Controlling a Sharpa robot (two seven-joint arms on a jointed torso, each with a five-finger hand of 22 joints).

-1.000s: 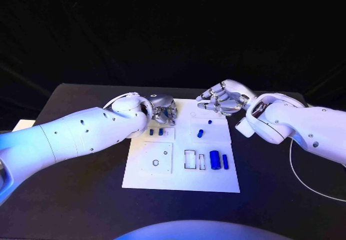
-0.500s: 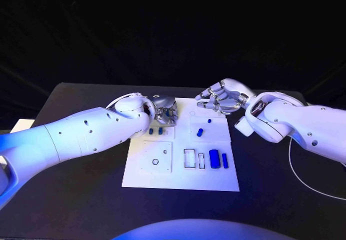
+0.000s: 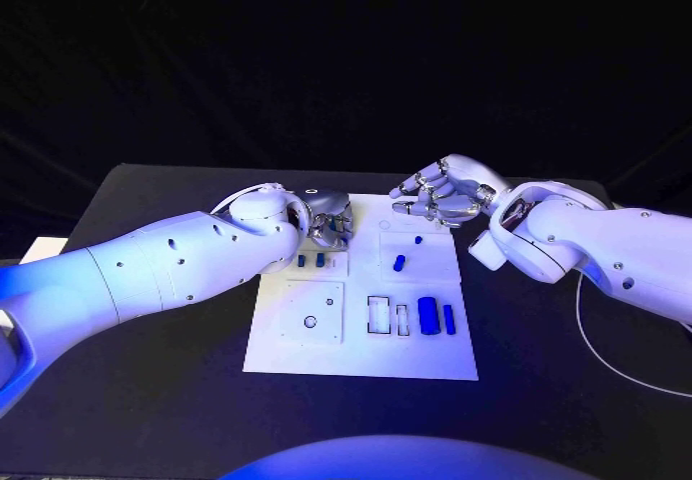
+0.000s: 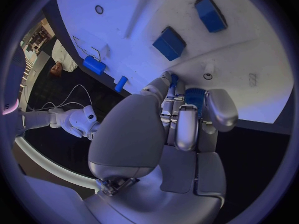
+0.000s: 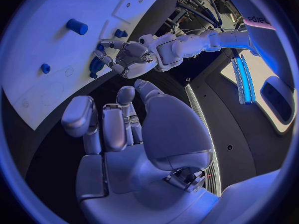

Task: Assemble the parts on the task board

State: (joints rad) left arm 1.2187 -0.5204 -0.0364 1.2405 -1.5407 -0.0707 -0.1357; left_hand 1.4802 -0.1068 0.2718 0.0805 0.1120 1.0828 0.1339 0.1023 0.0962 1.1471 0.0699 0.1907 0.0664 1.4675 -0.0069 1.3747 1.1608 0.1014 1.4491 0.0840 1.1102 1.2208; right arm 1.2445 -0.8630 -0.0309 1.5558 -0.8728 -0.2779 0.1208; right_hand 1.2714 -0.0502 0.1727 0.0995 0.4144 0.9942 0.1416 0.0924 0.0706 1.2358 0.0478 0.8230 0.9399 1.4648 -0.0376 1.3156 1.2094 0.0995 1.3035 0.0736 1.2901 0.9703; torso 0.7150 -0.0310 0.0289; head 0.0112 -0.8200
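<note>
The white task board (image 3: pixel 361 345) lies in the middle of the black table. My left hand (image 3: pixel 326 222) hovers over the board's far left corner and pinches a small blue part (image 4: pixel 194 97) between its fingers. Just in front of that hand, two small blue parts (image 3: pixel 310 261) sit in a recess. A blue peg (image 3: pixel 398 264) and a smaller blue piece (image 3: pixel 418 240) sit in the far right section. A thick blue cylinder (image 3: pixel 427 311) and a slim one (image 3: pixel 449 319) lie near the right edge. My right hand (image 3: pixel 444 197) hangs over the far right corner, fingers curled, holding nothing.
A thin white cable (image 3: pixel 591 330) loops on the table to the right of the board. A pale flat object (image 3: pixel 43 248) lies at the table's left edge. Empty rectangular slots (image 3: pixel 382 315) sit beside the thick cylinder.
My right hand has stayed where it was. The left hand keeps its hold on the blue part and has barely moved.
</note>
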